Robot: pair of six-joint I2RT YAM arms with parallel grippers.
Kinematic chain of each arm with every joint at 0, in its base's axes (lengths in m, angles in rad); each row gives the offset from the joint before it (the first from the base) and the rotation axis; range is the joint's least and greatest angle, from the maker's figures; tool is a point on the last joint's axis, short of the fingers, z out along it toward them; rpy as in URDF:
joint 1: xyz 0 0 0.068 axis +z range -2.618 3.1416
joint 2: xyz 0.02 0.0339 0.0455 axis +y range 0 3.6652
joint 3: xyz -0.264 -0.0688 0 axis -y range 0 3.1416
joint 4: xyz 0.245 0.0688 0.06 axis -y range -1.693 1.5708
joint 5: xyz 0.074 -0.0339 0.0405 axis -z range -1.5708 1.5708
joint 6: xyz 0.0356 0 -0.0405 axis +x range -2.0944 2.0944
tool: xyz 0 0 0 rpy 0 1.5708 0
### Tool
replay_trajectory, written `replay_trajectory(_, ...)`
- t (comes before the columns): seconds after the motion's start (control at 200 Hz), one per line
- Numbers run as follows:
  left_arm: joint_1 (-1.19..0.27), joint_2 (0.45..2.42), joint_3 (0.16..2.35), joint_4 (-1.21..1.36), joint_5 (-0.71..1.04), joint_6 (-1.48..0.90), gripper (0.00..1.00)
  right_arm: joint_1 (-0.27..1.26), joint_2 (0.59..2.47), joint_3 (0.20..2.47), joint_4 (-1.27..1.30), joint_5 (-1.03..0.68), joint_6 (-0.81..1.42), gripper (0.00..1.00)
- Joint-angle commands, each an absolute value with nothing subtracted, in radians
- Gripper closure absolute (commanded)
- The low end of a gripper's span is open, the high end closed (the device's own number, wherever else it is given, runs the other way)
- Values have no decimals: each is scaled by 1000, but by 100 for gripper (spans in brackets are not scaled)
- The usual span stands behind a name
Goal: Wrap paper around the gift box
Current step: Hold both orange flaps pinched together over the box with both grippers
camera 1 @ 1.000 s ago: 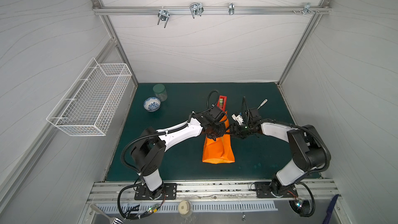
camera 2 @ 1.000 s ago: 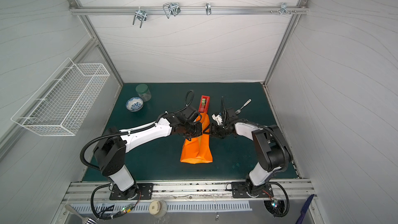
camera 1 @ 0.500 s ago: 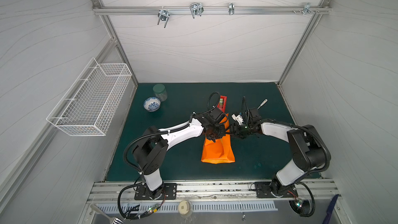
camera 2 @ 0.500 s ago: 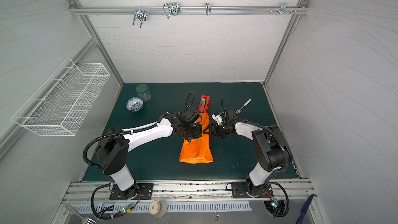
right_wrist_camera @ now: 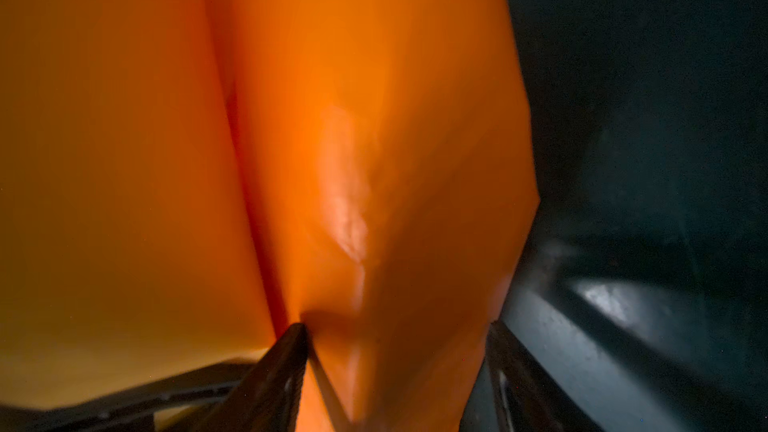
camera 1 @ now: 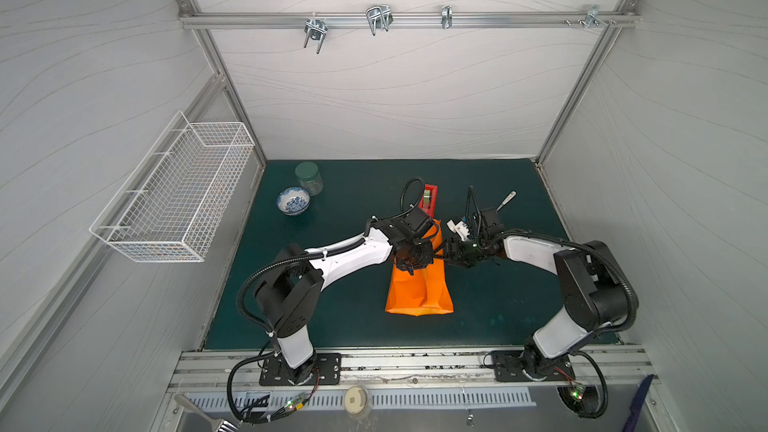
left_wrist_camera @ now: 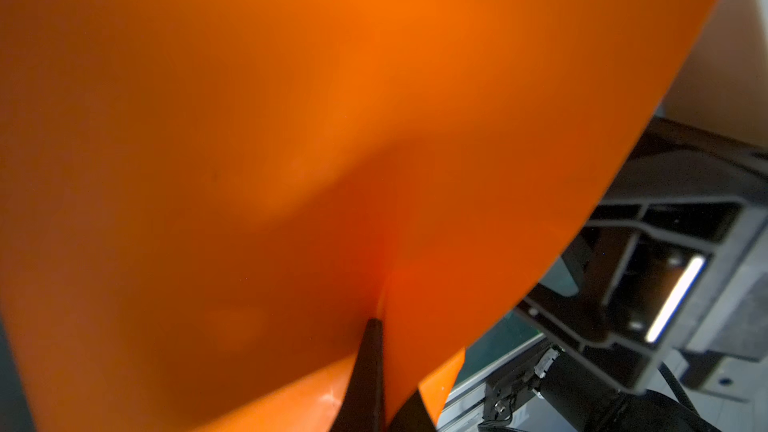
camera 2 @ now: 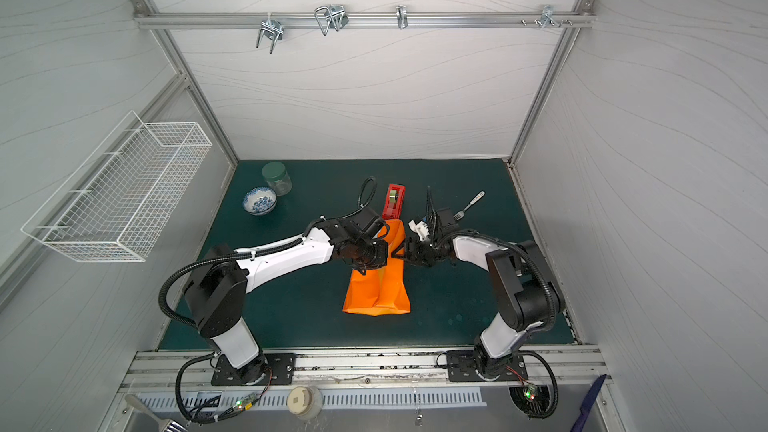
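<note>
The orange paper (camera 1: 419, 292) lies folded into a long bundle in the middle of the green mat in both top views (camera 2: 378, 292). Its far end is lifted between the two grippers. My left gripper (camera 1: 406, 266) is shut on a raised fold of the paper (left_wrist_camera: 332, 118), with the dark fingertips (left_wrist_camera: 374, 351) pinching it. My right gripper (camera 1: 444, 253) comes in from the right. Its jaws stand wide, and both fingers (right_wrist_camera: 286, 367) press against the paper bundle (right_wrist_camera: 374, 160). The gift box is hidden under the paper.
A red tape dispenser (camera 1: 428, 201) lies just behind the paper. A fork (camera 1: 506, 200) lies at the back right. A blue-patterned bowl (camera 1: 293, 200) and a green-lidded jar (camera 1: 308, 176) stand at the back left. A wire basket (camera 1: 174, 193) hangs on the left wall.
The left arm's elbow has shifted slightly to the right. Both grips look the same, but the paper's near left corner has spread a little to the left.
</note>
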State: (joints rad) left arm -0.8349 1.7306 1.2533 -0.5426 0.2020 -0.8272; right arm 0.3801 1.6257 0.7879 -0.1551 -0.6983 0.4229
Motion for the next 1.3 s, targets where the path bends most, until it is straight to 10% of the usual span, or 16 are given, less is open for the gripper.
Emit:
replay_trajectory(0.0,-835,1764,1301,-527,223,-842,100,408,1645,762,-259,-627,414,32)
replay_trajectory(1.296,-834,1718,1095,-171,270,-1056,100,416,1656,760,-252,-621,417,32)
